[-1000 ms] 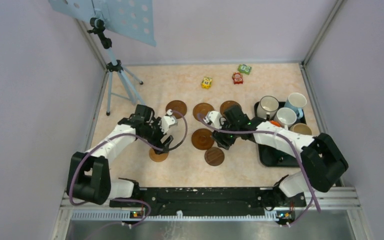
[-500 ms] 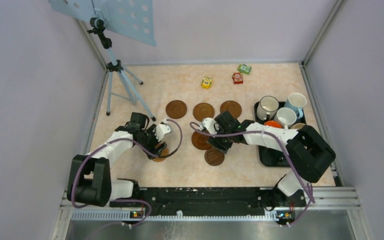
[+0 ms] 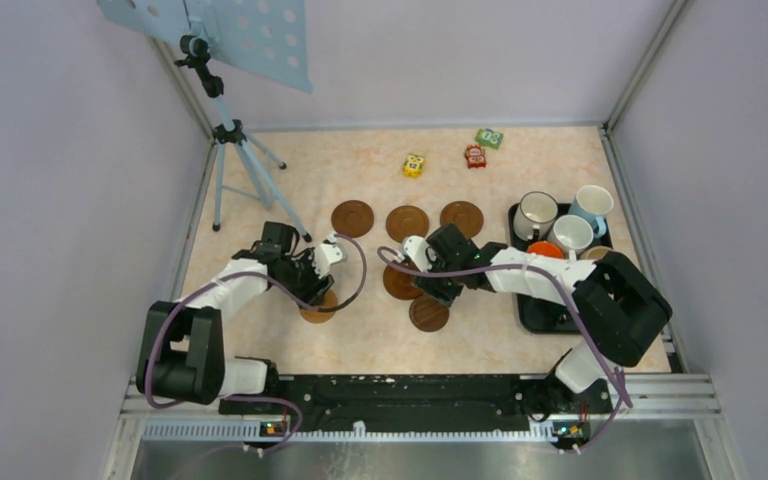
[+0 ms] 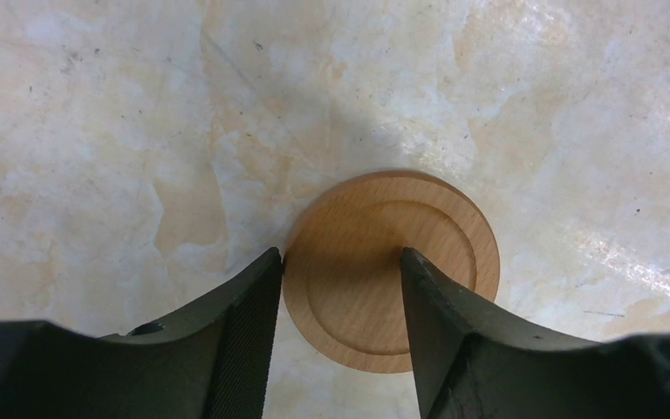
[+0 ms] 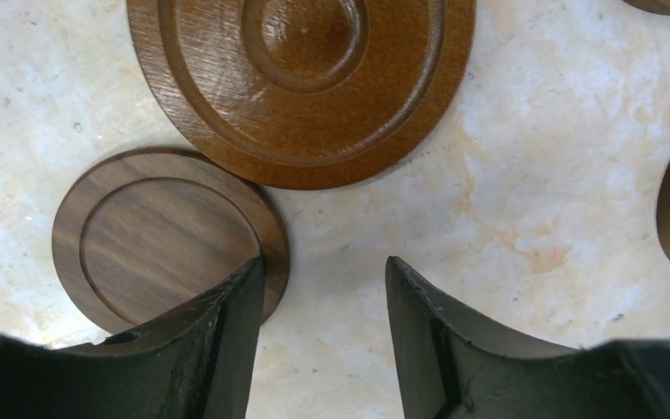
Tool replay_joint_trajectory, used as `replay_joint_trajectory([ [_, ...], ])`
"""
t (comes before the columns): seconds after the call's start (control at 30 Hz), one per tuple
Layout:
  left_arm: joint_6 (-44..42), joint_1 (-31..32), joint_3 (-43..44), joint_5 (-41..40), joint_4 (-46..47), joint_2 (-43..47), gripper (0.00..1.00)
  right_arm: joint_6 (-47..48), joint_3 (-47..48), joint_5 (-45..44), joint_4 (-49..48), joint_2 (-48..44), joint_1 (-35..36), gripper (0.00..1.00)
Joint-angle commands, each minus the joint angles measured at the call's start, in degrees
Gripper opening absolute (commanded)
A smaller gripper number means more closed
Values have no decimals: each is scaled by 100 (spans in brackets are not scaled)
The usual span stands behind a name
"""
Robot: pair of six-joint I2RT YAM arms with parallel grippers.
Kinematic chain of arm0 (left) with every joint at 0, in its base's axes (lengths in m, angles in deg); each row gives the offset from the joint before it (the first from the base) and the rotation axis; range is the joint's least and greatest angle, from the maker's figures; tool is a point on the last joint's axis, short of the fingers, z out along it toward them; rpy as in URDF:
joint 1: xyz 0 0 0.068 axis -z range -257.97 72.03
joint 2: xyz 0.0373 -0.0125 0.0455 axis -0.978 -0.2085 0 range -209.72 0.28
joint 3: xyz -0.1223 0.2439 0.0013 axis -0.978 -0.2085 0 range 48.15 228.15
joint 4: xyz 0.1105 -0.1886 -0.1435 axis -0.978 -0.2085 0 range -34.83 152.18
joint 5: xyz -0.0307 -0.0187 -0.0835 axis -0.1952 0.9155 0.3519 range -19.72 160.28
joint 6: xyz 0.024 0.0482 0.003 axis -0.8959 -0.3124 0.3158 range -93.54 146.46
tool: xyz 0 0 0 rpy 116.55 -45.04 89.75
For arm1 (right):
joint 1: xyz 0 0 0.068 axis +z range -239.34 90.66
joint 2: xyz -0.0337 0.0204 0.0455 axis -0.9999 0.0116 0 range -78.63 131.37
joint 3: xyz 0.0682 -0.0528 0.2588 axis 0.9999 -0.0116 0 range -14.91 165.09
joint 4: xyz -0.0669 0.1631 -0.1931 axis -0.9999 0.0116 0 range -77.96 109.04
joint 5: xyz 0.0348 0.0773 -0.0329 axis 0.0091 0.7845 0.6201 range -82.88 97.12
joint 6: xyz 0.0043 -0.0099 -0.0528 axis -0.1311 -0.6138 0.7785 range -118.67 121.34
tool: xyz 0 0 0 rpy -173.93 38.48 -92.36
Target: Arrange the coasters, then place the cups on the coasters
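Mugs (image 3: 571,235) in black tray (image 3: 538,315); right jaws spread; left jaws' grip on coaster (image 4: 349,262) unclear

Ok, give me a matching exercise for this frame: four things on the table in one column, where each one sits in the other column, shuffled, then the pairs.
Things
1. light wooden coaster
2. dark brown coaster
3. light blue mug
4. yellow toy block

Places
A. on the black tray, at its far right corner
B. far side of the table, beyond the row of three coasters
C. partly between the fingers of the left gripper
D. at one fingertip of the right gripper, outside its jaws

Pairs: 1-C; 2-D; 3-A; 4-B
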Motion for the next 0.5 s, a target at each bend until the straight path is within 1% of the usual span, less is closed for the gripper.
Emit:
replay_joint_trajectory([
  [0.0, -137, 21, 17, -34, 124, -219, 56, 272, -327, -801, 12, -67, -5, 52],
  [0.17, 7, 178, 162, 29, 163, -395, 48, 377, -464, -980, 81, -186, -155, 52],
  [0.3, 120, 359, 236, 64, 284, -459, 45, 397, -485, -1020, 136, -293, -528, 52],
  [0.47, 327, 706, 347, -116, 571, -696, 42, 585, -489, -1017, 202, -422, -946, 51],
])
